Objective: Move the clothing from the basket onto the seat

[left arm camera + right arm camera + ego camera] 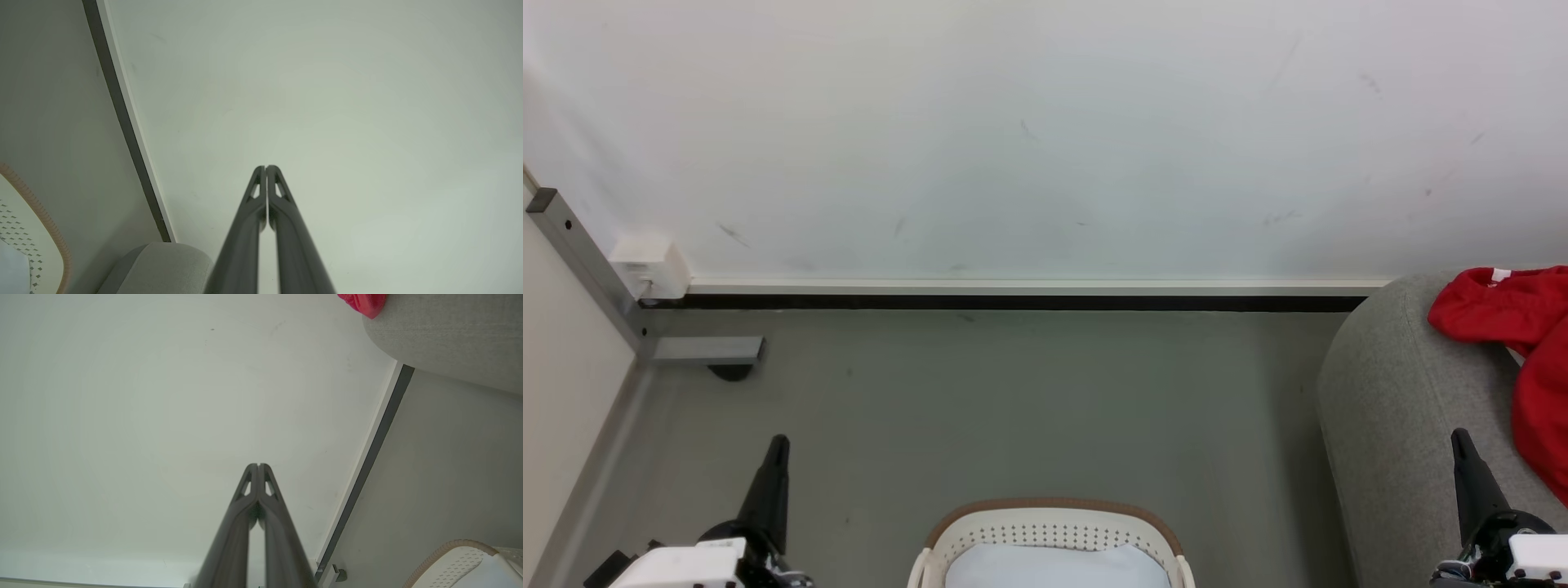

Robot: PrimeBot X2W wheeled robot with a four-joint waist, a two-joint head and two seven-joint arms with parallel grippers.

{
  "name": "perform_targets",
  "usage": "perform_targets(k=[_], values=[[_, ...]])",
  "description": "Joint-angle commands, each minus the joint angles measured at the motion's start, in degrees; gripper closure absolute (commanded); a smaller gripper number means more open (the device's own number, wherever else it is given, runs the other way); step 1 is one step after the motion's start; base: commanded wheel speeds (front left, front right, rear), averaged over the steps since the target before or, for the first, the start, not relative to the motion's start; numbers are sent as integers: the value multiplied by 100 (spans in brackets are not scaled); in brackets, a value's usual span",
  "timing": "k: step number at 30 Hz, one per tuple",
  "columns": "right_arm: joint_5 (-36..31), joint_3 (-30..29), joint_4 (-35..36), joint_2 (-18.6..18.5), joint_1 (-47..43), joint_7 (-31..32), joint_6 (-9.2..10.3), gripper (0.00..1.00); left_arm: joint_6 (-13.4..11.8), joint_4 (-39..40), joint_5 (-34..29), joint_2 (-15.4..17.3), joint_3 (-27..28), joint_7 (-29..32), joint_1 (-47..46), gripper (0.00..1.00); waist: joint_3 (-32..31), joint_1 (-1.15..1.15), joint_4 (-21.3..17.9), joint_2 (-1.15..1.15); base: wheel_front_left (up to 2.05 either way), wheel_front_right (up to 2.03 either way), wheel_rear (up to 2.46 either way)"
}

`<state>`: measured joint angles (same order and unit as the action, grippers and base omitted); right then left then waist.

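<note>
Left gripper (779, 445) and right gripper (1459, 437) stood closed and empty, flanking the basket (1054, 508), which held pale cloth (1049, 567). Red clothing (1515, 322) lay near the seat's (1388, 392) rounded corner, evidently delivered.

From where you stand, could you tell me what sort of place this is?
Likely a plain indoor room: grey seat with red clothing, laundry basket on the floor, white wall.
</note>
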<state>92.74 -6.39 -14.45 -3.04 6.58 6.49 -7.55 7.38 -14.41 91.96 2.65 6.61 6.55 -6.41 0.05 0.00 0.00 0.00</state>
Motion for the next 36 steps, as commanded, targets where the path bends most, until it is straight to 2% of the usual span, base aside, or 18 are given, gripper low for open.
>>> perform_targets(k=[1, 36], values=[[-45, -27, 29, 10, -10, 9, 12, 100, 27, 12, 73, 42, 10, 25, -34, 100, 0, 0, 0, 0, 0, 0, 0], [-51, -32, 28, 13, -10, 17, 12, 100, 28, 12, 73, 42, 9, 25, -33, 100, 0, 0, 0, 0, 0, 0, 0]])
